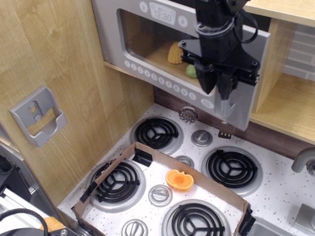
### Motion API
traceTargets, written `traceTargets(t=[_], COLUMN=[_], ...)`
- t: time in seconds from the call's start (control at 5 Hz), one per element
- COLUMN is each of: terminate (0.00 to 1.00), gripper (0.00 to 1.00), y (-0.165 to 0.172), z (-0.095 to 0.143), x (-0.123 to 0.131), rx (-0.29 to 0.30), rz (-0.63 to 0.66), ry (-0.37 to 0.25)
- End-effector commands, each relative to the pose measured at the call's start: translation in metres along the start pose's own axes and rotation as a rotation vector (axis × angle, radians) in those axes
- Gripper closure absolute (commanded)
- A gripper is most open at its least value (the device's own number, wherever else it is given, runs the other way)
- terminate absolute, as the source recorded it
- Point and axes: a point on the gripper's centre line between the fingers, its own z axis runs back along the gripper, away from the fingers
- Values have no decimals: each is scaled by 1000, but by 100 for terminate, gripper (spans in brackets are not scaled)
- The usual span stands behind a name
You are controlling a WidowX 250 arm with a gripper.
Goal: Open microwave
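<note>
We see the black gripper [220,84] clamped on the grey-silver microwave [147,44] door's chunky handle [226,101]; ridged yellow corn [174,52] sits inside.

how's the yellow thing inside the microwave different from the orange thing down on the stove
The yellow corn-like piece sits upright and ridged inside the microwave, behind its clear window; the orange piece lies low and flat on the stovetop, within the cardboard frame. The yellow one is partly hidden by the gripper; the orange one is in full view. Both look like small toy foods.
</note>
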Motion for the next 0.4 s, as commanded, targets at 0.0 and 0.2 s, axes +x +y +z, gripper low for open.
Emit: traceTargets(t=[0.0, 0.2], terminate=[0, 0], gripper=[0, 0], y=[8, -3], z=[7, 7], x=[0, -4], rx=[37, 61], rz=[80, 109], ry=[32, 77])
